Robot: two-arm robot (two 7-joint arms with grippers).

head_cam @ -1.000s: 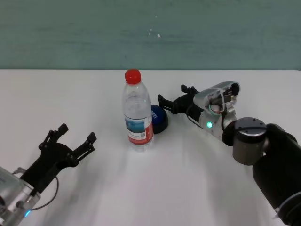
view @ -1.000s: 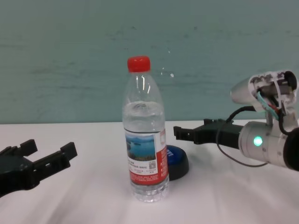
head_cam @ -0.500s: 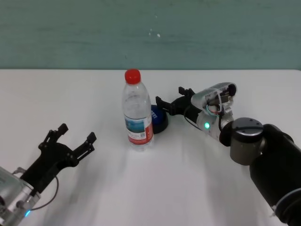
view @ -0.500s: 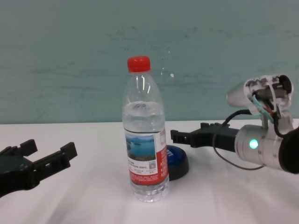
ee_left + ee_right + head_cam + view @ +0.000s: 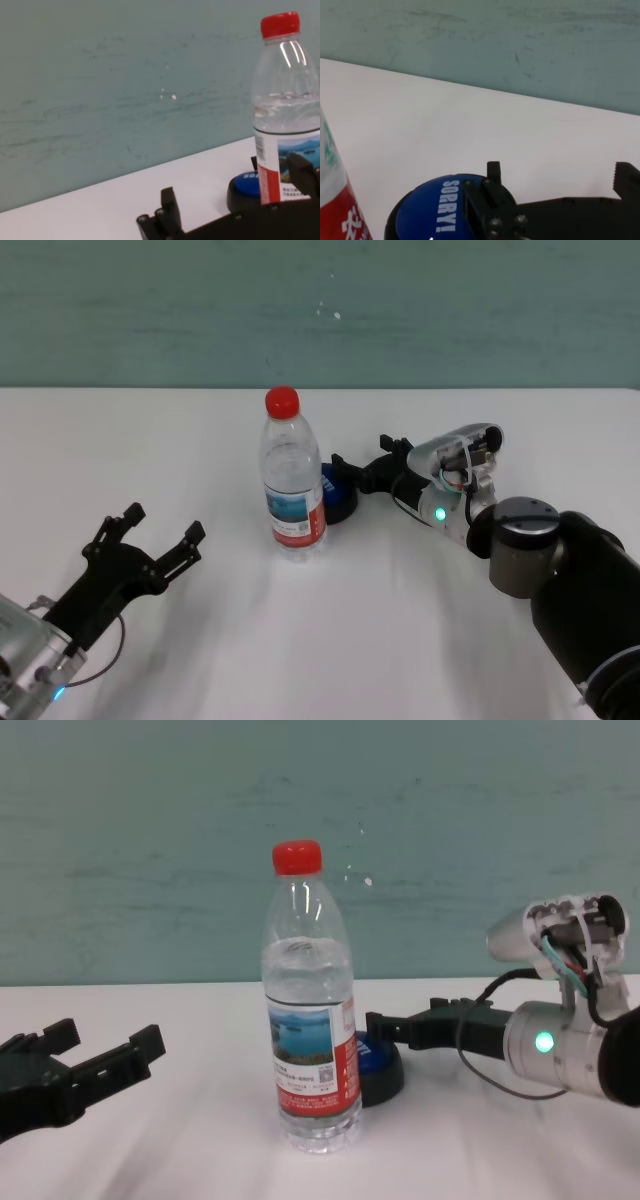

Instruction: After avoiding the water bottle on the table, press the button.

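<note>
The water bottle (image 5: 293, 485), clear with a red cap, stands upright at the middle of the white table (image 5: 320, 640). The blue-domed button (image 5: 339, 496) sits just behind it to the right; it also shows in the chest view (image 5: 386, 1065) and the right wrist view (image 5: 442, 210). My right gripper (image 5: 362, 455) is open, low over the table to the right of the bottle. One of its fingers (image 5: 493, 172) lies over the button's right side; I cannot tell whether it touches. My left gripper (image 5: 165, 522) is open and empty, parked at the front left.
A teal wall (image 5: 320, 310) rises behind the table's far edge. The bottle (image 5: 310, 1040) stands close to the left of the right gripper (image 5: 400, 1020). White tabletop lies between the left gripper (image 5: 108, 1038) and the bottle.
My right gripper has moved left and lower, from beside the button to over its right side. The bottle, the button and the left arm have not moved.
</note>
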